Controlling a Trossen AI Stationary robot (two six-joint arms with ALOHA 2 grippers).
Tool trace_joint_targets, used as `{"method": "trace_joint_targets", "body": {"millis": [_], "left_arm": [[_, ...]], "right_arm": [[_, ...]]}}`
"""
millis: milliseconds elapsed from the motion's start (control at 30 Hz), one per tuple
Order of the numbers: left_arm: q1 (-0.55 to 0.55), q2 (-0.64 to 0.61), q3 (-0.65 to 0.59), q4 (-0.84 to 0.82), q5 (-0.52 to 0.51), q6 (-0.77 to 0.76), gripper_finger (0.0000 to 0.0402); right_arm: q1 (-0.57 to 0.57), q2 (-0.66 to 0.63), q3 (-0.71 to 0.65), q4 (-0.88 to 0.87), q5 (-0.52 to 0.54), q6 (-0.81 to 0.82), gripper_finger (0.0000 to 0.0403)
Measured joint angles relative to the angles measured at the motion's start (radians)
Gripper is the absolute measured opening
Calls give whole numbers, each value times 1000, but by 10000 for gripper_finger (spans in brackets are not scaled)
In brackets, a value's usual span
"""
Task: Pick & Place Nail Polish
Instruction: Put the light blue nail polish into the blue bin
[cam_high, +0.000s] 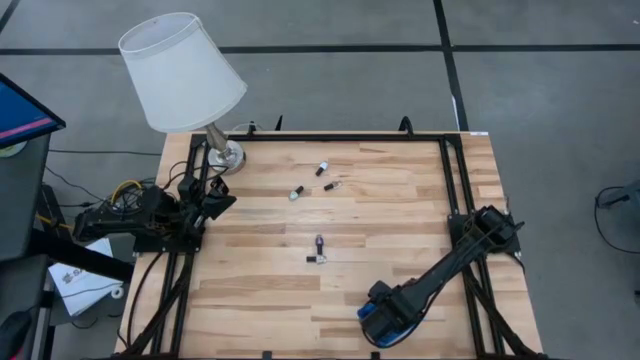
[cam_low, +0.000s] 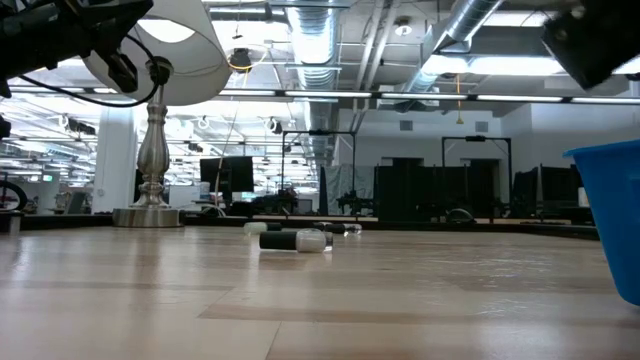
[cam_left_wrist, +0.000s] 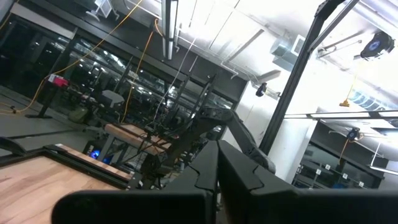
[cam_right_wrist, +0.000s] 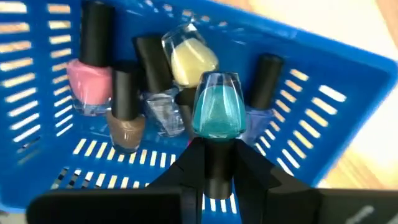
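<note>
roughly five table bottles (cam_high: 319, 245), one lamp (cam_high: 183, 72)

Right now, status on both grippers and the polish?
Right gripper holds teal bottle over blue basket. Left gripper shut, parked by lamp. Loose bottles remain mid-table.

Overhead view straight down on table (cam_high: 330, 230), low view level across it, wrist views close-up.

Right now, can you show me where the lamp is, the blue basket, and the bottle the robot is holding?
lamp (cam_high: 182, 72): high view, on the white shade.
blue basket (cam_right_wrist: 348, 59): right wrist view, on its slotted side wall.
teal bottle (cam_right_wrist: 218, 112): right wrist view, on its glass body, cap pinched by the right gripper (cam_right_wrist: 214, 168).
</note>
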Motion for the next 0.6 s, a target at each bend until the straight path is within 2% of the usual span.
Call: {"method": "trace_joint_targets", "body": {"millis": [300,600], "left_arm": [[0,0,0,0,0,0,1],[0,0,0,0,0,0,1]], "right_arm": [[-1,-2,-74,62,-24,-2,48],[-14,-2,-80,61,-29,4,63]]}}
